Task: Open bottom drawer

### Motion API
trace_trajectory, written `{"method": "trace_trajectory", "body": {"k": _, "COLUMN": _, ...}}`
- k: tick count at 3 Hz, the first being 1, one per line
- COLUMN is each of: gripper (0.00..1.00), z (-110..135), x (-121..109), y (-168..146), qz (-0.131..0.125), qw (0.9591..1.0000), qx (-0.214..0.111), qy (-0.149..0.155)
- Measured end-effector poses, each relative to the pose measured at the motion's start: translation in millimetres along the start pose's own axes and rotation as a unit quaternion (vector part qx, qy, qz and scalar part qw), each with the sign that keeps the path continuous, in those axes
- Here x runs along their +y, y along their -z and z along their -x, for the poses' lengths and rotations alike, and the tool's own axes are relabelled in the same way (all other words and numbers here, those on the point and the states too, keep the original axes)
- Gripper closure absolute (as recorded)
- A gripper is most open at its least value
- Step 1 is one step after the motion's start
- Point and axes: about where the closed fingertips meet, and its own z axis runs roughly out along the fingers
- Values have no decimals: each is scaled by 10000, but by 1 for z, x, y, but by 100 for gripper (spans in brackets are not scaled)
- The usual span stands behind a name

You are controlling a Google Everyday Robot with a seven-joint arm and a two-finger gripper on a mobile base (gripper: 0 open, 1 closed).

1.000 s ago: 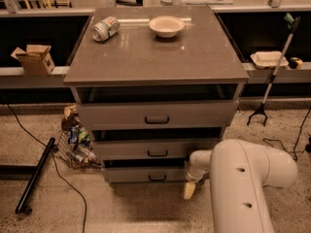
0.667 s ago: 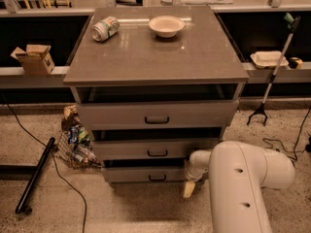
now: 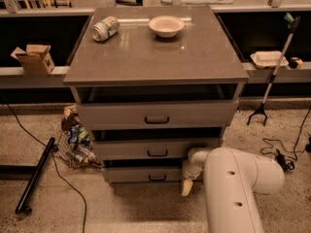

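Note:
The grey cabinet [image 3: 155, 57] has three drawers stacked at its front. The bottom drawer [image 3: 136, 174] is the lowest and slimmest grey front, with a small black loop handle [image 3: 157, 177] at its centre. My white arm [image 3: 233, 188] comes in from the lower right. My gripper [image 3: 187, 186] hangs low beside the right end of the bottom drawer's front, to the right of its handle and apart from it. One pale yellow fingertip [image 3: 186, 188] points down toward the floor.
A can [image 3: 105, 28] and a white bowl [image 3: 166, 25] lie on the cabinet top. A wire basket of litter [image 3: 75, 142] stands left of the cabinet, with a black pole [image 3: 36, 174] and cable on the floor. A grabber tool [image 3: 272, 76] leans at the right.

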Motion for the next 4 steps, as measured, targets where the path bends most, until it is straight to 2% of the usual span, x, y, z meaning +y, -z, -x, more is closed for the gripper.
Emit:
{"method": "trace_trajectory", "body": {"k": 1, "gripper": 18, "z": -2, "x": 6, "y": -8, "qz": 238, "qw": 9997, "qx": 22, "qy": -47}}
{"method": "trace_trajectory", "body": {"k": 4, "gripper": 87, "z": -6, "x": 22, "y": 19, "qz": 273, "qw": 9993, "qx": 189, "qy": -163}}
